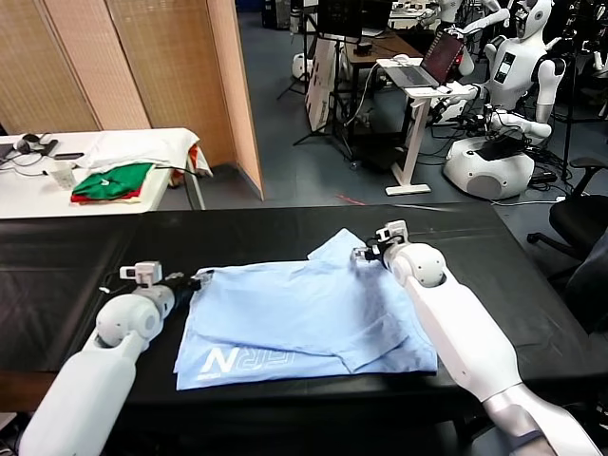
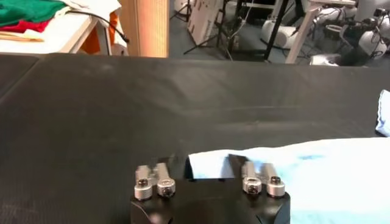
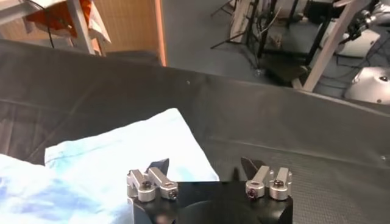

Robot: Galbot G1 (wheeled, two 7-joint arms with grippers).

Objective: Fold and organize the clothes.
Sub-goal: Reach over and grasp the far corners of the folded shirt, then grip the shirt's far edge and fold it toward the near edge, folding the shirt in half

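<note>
The clothes are one pale sky-blue T-shirt (image 1: 304,318) lying partly folded on the black table (image 1: 85,247), with white lettering (image 1: 249,361) along its near edge. My left gripper (image 1: 197,281) sits low at the shirt's left corner. In the left wrist view the gripper (image 2: 205,163) has its fingers narrowed but still apart, with the shirt's corner (image 2: 210,165) lying flat between them. My right gripper (image 1: 364,253) is at the far right sleeve corner. In the right wrist view it (image 3: 204,165) stands open, straddling the edge of the shirt (image 3: 116,164).
A white side table at the back left carries green and red folded garments (image 1: 112,180) and a white cloth (image 1: 142,147). A wooden screen (image 1: 142,66) stands behind it. Other robots (image 1: 503,95) and a desk fill the back right, and a dark chair (image 1: 584,218) is at the right.
</note>
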